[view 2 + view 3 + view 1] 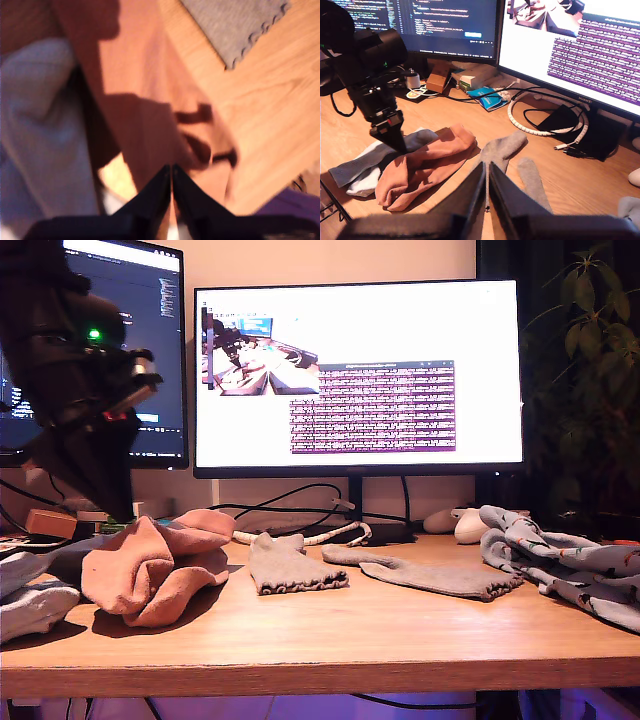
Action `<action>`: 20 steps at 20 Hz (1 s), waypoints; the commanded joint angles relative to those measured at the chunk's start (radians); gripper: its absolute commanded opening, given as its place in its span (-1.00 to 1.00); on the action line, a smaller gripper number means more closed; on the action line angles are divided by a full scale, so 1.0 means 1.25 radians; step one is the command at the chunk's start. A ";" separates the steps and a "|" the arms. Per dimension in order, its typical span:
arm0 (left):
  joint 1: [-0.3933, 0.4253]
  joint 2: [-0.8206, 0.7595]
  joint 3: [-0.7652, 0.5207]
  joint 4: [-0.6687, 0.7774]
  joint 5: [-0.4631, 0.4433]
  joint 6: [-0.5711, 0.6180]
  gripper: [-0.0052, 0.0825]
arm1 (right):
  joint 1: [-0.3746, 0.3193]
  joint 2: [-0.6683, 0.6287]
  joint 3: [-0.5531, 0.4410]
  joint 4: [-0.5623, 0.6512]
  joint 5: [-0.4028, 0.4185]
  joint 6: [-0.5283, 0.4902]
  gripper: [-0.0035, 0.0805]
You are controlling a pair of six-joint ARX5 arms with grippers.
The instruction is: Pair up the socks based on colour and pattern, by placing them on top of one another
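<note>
Hovering over the salmon-pink socks [150, 575], my first claw [172, 172] has its jaws pressed together with nothing between them, their tips just above the pink fabric; in the exterior view that arm stands at the left. My second claw [487, 172] is likewise closed and empty, held well above the table [330, 635] and looking down across the spread. The pink socks lie heaped on one another at the exterior view's left, with a white ribbed sock [35, 605] beside them at the edge and a grey-blue one [350, 170] tucked partly under them. Two short grey ankle socks sit mid-table, the first grey sock [290, 565] and the second grey sock [430, 575] near each other but apart. The printed pale socks [570, 570] are bunched at the exterior view's right. All of this is limp, light cloth, I judge: it will sag, fold and drag, and a pinch may catch two layers at once where socks overlap. A cuff or a raised fold looks like the best hold, since flat fabric gives the jaws little to bite. No container is on the table; the socks simply lie on the wood.
</note>
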 commanded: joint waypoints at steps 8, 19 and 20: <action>-0.039 0.100 -0.014 0.046 0.012 -0.029 -0.94 | 0.004 -0.006 -0.022 0.008 -0.003 0.000 -0.94; -0.105 0.111 -0.008 0.095 0.041 -0.048 -0.94 | 0.004 -0.006 -0.022 -0.001 -0.002 0.001 -0.94; -0.105 0.104 -0.007 0.098 0.055 -0.048 -0.94 | 0.004 -0.006 -0.022 -0.002 -0.002 0.001 -0.94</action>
